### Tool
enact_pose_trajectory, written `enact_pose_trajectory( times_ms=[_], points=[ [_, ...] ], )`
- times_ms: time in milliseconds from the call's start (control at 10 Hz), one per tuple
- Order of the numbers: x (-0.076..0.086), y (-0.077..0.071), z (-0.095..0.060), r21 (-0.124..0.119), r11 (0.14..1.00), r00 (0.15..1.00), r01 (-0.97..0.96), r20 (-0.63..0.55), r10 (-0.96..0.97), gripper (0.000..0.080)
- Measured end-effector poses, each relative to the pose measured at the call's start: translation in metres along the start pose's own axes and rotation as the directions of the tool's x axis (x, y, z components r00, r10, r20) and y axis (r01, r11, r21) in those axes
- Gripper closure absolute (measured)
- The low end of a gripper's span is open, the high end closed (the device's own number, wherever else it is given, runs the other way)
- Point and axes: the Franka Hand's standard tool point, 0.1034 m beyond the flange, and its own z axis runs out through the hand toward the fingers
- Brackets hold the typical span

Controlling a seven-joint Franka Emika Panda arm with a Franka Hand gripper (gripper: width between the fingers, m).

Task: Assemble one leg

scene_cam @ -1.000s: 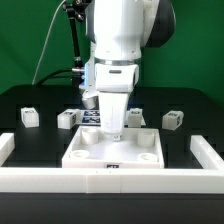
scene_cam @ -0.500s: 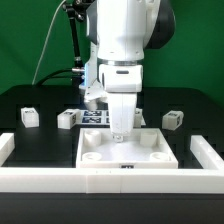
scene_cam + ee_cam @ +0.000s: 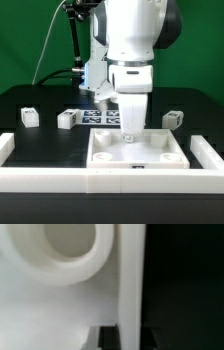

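Three legs show in the exterior view as small white tagged blocks on the black table: one (image 3: 29, 116) at the left, one (image 3: 67, 119) beside the marker board, one (image 3: 172, 118) at the right. None is held. My gripper (image 3: 130, 136) stands upright over the far rim of the large flat white square piece (image 3: 140, 158). It is shut on that rim. In the wrist view the rim (image 3: 130, 286) runs between my dark fingers (image 3: 106, 338), with my gripper (image 3: 130, 338) astride it. A round corner socket (image 3: 68, 246) lies beside the rim.
The marker board (image 3: 98, 116) lies behind the square piece, partly hidden by my arm. A low white wall (image 3: 110, 181) runs along the front, with side pieces at the left (image 3: 5, 146) and right (image 3: 208, 152). A black post stands at the back.
My gripper and the square piece have slid together toward the exterior view's right. The piece now sits near the right wall. The legs have not moved.
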Motion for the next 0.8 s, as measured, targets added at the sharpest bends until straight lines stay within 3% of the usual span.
enact_pose_trajectory(
  times_ms=[400,600,800],
  points=[
    [0.028,0.016,0.0,-0.015,1.0,1.0,0.025,-0.018,-0.026,0.0742],
    [0.032,0.017,0.002,0.011,1.0,1.0,0.016,-0.013,-0.015,0.0742],
    [0.032,0.017,0.002,0.014,1.0,1.0,0.015,-0.012,-0.015,0.0742]
  ],
)
